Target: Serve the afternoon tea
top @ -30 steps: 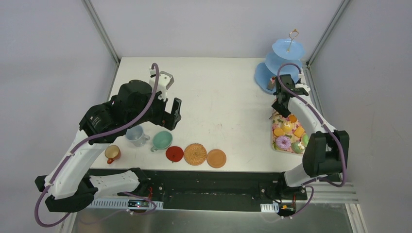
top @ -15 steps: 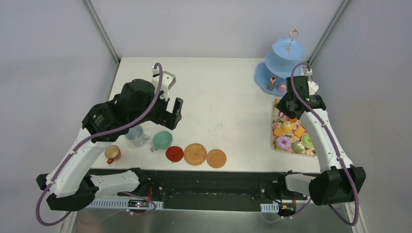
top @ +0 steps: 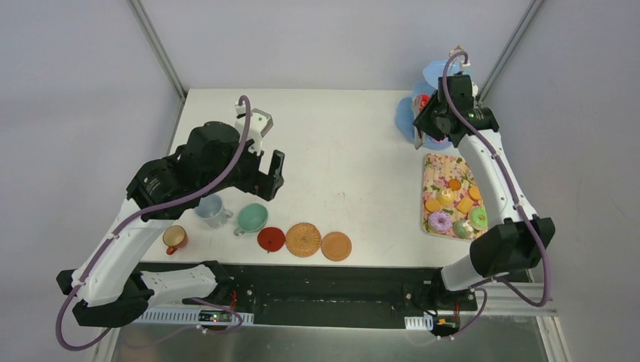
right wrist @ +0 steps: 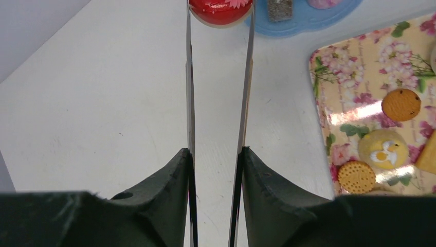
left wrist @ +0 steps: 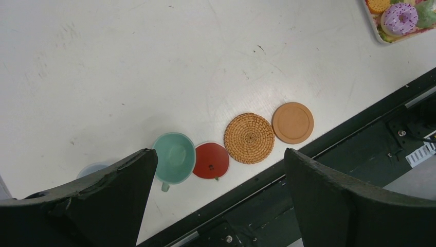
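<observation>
1. Swung off the flat floral-patterned rectangular tray (right wrist: 355, 92) within the last second, the right gripper (right wrist: 216, 170) now sits close against the light-blue three-tier stand (top: 404, 119). The left arm has not shifted.
2. The right gripper's fingers are drawn in narrow on the handles of the long metal tongs (right wrist: 188, 92). The tong tips pinch a round red-glazed donut with a pink flower (right wrist: 221, 7).
3. That donut hangs at the edge of the stand's bottom tier, next to a dark biscuit (right wrist: 280, 7) already lying there. Whether it touches the tier I cannot tell.
4. The step in hand looks like setting the donut down. To do it well:
   - carry it further inward over a bare patch of the tier, clear of the biscuit;
   - lower until it rests there;
   - ease the squeeze only then;
   - draw the blades back without brushing the upper tiers.
5. The left gripper (left wrist: 218, 154) gapes wide and holds nothing. It hovers well apart from the stand, across the table.
6. Under it, equally far from the stand, lie:
   - the mint green cup (left wrist: 174, 157);
   - the red round coaster (left wrist: 211, 160);
   - the woven rattan coaster (left wrist: 249, 138);
   - the smooth tan coaster (left wrist: 293, 122).
7. The tray lies just beside the stand, on the nearer side, and still carries several donuts and biscuits.
</observation>
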Robot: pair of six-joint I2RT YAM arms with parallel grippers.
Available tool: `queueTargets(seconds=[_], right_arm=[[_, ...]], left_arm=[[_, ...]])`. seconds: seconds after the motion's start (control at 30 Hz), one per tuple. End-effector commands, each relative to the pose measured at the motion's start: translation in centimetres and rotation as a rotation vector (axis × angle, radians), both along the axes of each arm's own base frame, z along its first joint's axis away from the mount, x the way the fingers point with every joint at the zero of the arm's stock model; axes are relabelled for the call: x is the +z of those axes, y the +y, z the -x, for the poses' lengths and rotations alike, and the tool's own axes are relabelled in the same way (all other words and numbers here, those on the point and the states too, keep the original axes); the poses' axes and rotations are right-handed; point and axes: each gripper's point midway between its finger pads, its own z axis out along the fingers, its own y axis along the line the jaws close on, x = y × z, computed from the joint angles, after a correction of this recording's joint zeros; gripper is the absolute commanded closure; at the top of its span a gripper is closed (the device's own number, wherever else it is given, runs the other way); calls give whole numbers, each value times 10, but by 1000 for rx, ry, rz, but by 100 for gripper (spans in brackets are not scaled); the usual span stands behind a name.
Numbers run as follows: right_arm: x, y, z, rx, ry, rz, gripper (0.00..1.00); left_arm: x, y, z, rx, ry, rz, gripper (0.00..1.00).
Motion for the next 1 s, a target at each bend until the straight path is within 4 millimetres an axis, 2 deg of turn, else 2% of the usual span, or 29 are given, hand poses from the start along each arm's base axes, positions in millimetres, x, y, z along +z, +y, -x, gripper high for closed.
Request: queueTargets(seconds=[0.0,0.17,0.4,0.57,0.77,0.97], right_arm=[[21,19,-30,43,-66,-40,75],[20,31,-55,51,-70,-52,75],[2,22,-84,-43,-39,-9,74],[-7,16,-98,-91,-25,21,74],[-1,7,-113,-131,-53,53,73],[-8,-2,-123,-153,-43,67,71]], left_arm=[[15,2,3,7,-40,41,0],[16,6,1,22,-47,29,0],[13,11,-1,38,-52,-3,0],[11,14,-3,48,-60,-22,0],[9,15,-6,52,-65,-43,0],[7,15,-9,48,-70,-66,0]])
